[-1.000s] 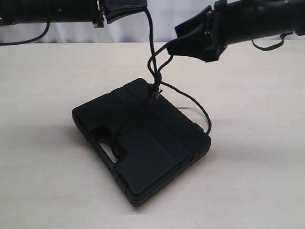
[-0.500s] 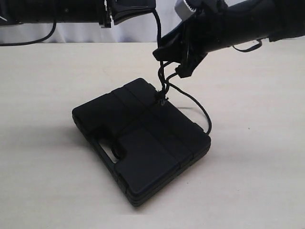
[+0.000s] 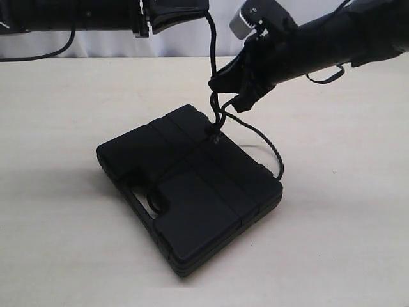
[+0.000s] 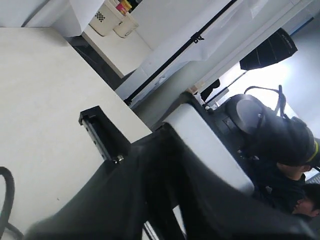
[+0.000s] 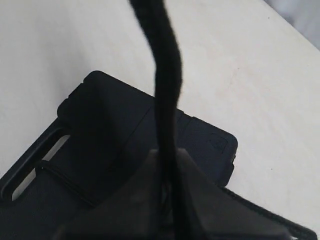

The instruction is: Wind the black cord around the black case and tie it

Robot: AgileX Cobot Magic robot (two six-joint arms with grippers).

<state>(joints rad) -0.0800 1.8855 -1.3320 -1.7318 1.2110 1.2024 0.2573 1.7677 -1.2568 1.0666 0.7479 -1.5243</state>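
The black case point(image 3: 192, 192) lies flat on the table, handle slot towards the front left. The black cord point(image 3: 213, 51) crosses its lid, is knotted at the far edge point(image 3: 214, 131) and rises steeply. My left gripper point(image 3: 206, 13) hangs high above the far edge, and the cord still runs down from its tip. My right gripper point(image 3: 225, 91) reaches in from the right just above the knot, shut on the cord. In the right wrist view the cord point(image 5: 167, 85) passes between the closed fingers point(image 5: 145, 190) over the case point(image 5: 100, 125). A slack loop point(image 3: 271, 144) trails right of the case.
The pale tabletop point(image 3: 64, 128) spreads all round the case. A robot cable point(image 3: 45, 50) droops under the left arm and another point(image 3: 326, 75) under the right arm. The left wrist view shows the right arm's white housing point(image 4: 200, 140) close by.
My right gripper swung left and down to the rising cord and shut on it just above the knot. The left gripper shifted slightly right, still with the cord. The case stayed put.
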